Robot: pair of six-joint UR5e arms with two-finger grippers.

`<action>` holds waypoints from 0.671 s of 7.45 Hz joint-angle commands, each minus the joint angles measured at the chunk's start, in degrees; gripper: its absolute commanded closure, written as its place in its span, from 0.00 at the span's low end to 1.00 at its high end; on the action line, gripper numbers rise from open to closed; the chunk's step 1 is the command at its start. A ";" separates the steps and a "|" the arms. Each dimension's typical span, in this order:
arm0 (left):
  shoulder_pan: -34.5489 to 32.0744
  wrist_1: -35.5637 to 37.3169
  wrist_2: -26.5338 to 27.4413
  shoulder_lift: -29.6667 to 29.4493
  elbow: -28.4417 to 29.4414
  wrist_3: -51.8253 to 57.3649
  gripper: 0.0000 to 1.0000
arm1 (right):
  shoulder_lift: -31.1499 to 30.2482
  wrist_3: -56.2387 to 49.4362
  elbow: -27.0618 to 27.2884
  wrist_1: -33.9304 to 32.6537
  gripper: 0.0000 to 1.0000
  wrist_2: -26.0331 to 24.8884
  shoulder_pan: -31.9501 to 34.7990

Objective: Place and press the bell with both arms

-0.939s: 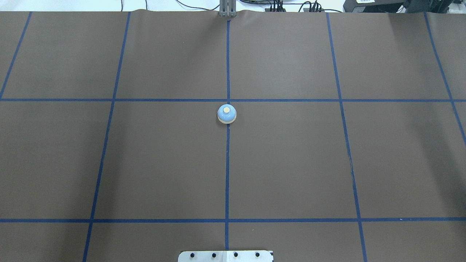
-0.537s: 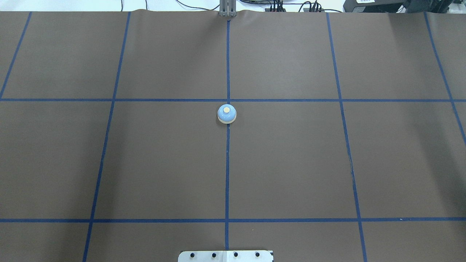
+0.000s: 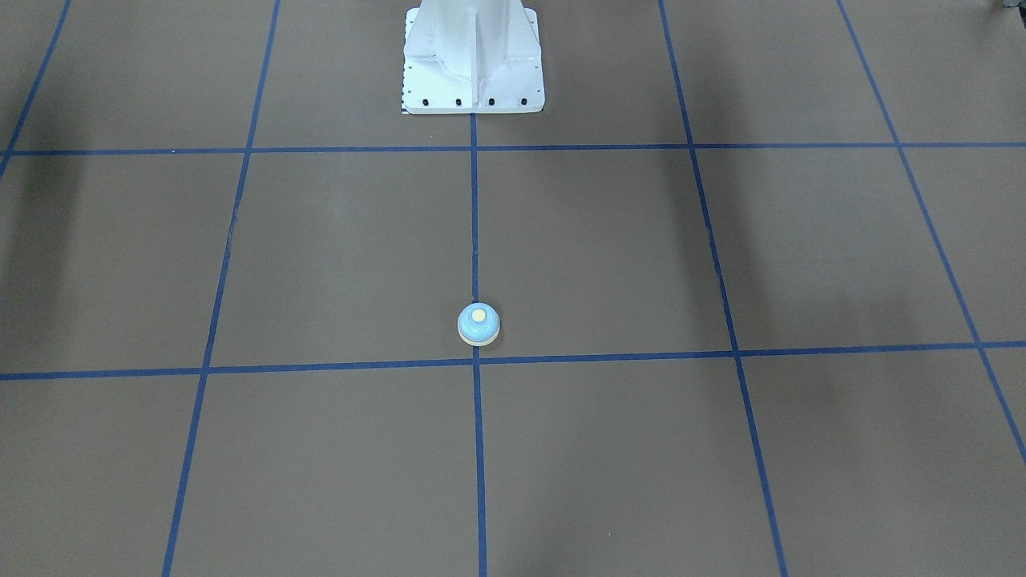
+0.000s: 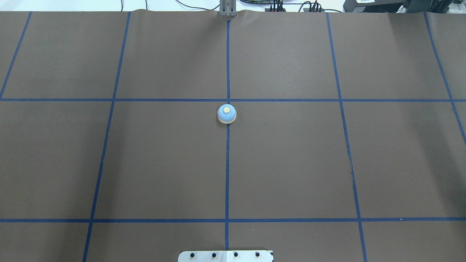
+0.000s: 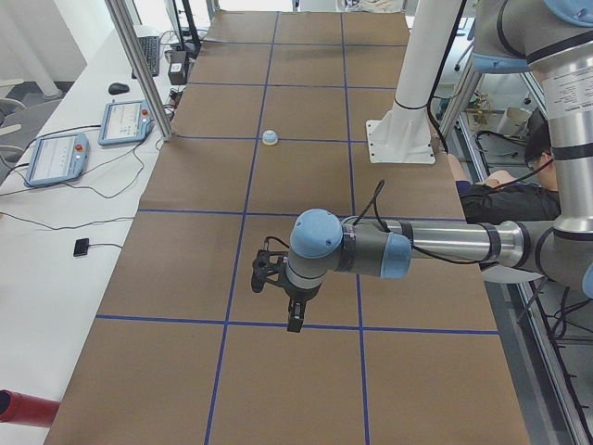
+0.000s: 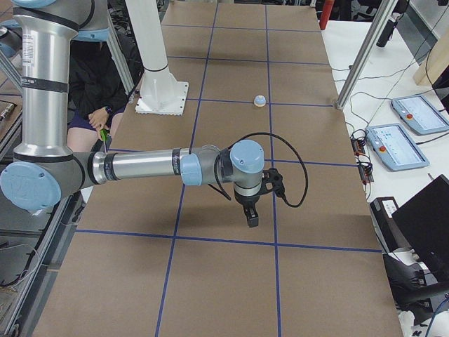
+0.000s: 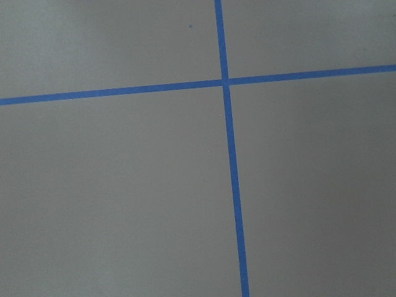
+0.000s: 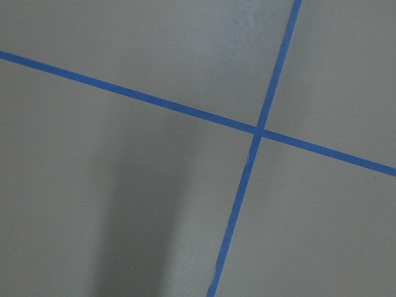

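Brown paper-covered tabletop (image 4: 291,163) w/ blue tape grid (image 4: 227,163); even light, soft shadows. White side bench (image 5: 56,241) along one edge w/ a teach pendant (image 5: 56,158), a 2nd pendant (image 5: 128,121), keyboard (image 5: 149,54), mouse (image 5: 118,88), loose cables. Aluminium frame post (image 5: 139,69) at tabletop edge. Seated person in black (image 5: 491,199) opp. side.

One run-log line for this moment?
bell: upright on centre tape line | left hand: hovering, far from bell | right hand: likewise | open/shut: cannot tell

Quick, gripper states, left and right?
Left gripper: cannot tell, it shows only in a side view.
Right gripper: cannot tell, it shows only in a side view.
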 commanded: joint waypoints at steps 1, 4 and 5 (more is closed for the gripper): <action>0.01 -0.02 -0.01 -0.07 -0.18 -0.03 0.00 | -0.04 0.00 0.00 0.00 0.00 0.04 -0.01; -0.08 0.07 -0.10 -0.25 -0.62 -0.03 0.00 | -0.04 0.00 0.00 0.00 0.00 0.04 -0.01; 0.01 0.15 -0.45 -0.16 -0.70 0.23 0.00 | -0.12 0.00 0.00 0.00 0.00 0.04 -0.01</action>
